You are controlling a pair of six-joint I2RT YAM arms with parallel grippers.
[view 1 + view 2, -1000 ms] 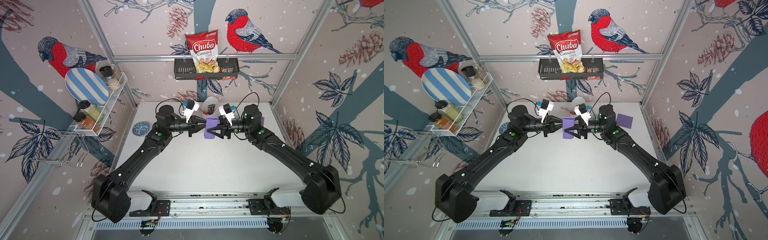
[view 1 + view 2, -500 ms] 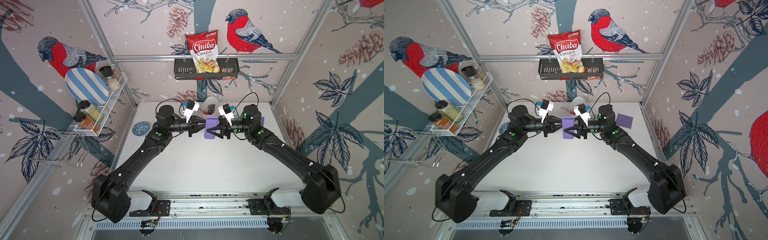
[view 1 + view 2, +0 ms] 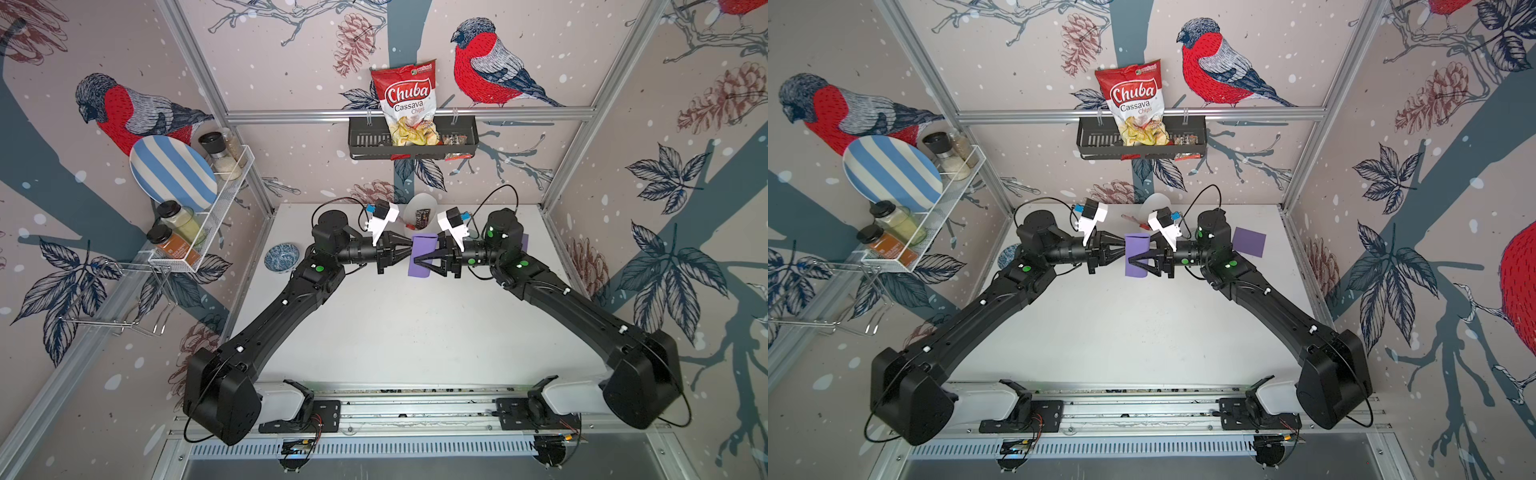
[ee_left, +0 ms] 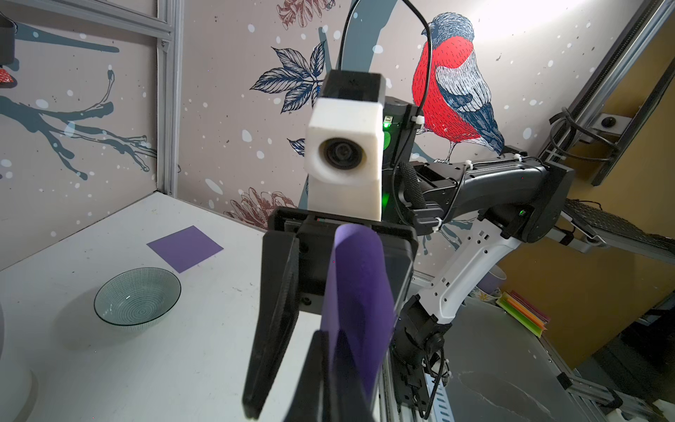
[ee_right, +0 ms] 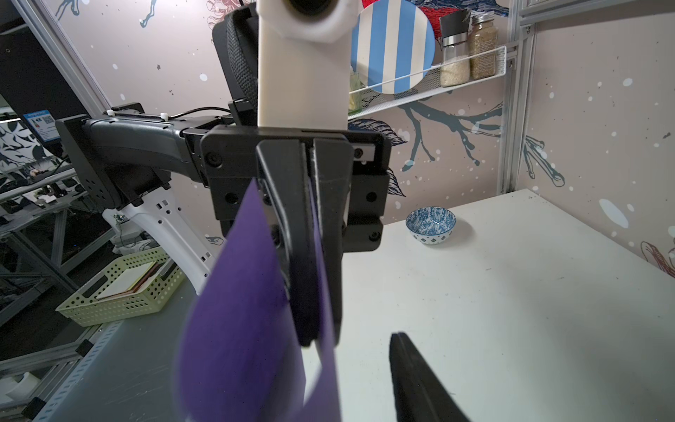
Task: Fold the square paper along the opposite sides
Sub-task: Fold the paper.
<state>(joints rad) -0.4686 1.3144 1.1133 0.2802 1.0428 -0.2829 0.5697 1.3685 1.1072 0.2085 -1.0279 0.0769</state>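
Pinching the purple paper point(image 3: 423, 255) in mid-air, the left jaws are shut flat on it from its 9 o'clock side in both top views. It hangs above the bench point(image 3: 415, 332), toward the bench's 12 o'clock end. The sheet is not creased. It bulges into a loose loop running to 3 o'clock, where the right jaws stand open astride it. One finger point(image 4: 274, 310) is clear of the paper and the other is half hidden behind it. Nothing lies under the loop to flatten it.

The likeliest failure, as a judgement, is a crooked crease. In the right wrist view one ply seems to pass between the shut left jaws while the other appears to sit outside them. Whether both opposite sides are caught together cannot be told. If they are not, a squeeze by the right jaws would set a fold with the sides out of line. A squeeze off the loop's middle would do the same.

Thin paper could also buckle or spring sideways out of the gap. Any pull toward 3 o'clock could drag it from the left pinch or tear it. The two wrists are nose to nose, so their tips could knock together. A spare purple sheet point(image 3: 1249, 242) lies flat on the bench further toward 3 o'clock.
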